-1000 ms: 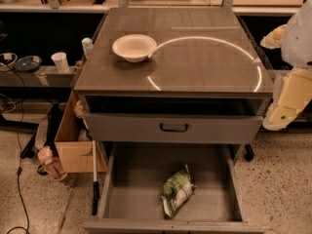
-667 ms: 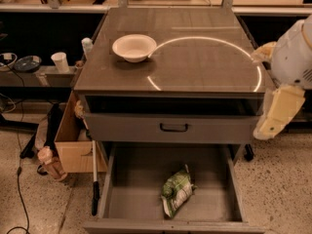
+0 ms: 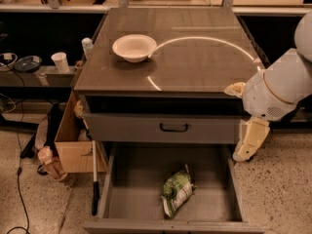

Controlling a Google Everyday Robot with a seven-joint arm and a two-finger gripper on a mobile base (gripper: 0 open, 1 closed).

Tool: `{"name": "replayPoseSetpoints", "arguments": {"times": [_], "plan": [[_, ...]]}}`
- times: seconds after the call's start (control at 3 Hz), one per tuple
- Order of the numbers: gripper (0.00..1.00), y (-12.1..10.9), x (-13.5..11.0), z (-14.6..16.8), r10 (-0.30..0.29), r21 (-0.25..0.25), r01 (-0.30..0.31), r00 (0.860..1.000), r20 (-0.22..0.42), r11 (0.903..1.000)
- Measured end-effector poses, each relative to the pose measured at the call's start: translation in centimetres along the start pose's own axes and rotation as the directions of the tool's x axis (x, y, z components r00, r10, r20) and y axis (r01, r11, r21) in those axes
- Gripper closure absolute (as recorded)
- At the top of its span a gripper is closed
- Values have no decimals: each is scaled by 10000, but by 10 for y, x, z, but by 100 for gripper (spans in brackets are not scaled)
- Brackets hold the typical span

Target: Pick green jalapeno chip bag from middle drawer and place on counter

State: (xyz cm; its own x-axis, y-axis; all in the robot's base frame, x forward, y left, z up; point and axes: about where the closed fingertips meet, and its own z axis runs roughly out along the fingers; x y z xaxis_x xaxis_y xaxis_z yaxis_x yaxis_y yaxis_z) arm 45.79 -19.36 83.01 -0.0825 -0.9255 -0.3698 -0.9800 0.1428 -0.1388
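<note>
one chip bag point(image 3: 176, 191) in drawer point(image 3: 141, 179); claw point(image 3: 243, 152) right.

Cabinet seen from above and in front. The middle drawer point(image 3: 139, 189) stands pulled open; the green jalapeno chip bag point(image 3: 176, 193) lies on its floor, right of centre. A white bowl point(image 3: 134, 48) rests on the counter point(image 3: 204, 62), left of a ring-shaped reflection. The gripper point(image 3: 246, 147) hangs pointing down just beside the cabinet's right edge, above the drawer's right wall and apart from the bag.
</note>
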Motion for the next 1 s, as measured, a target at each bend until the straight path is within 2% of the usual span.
{"name": "replayPoseSetpoints", "arguments": {"times": [0.67, 1.0], "plan": [[0, 7, 5, 24, 125, -136, -124, 9999, 61, 9998], [0, 12, 12, 52, 301, -22, -302, 9995, -70, 9995]]}}
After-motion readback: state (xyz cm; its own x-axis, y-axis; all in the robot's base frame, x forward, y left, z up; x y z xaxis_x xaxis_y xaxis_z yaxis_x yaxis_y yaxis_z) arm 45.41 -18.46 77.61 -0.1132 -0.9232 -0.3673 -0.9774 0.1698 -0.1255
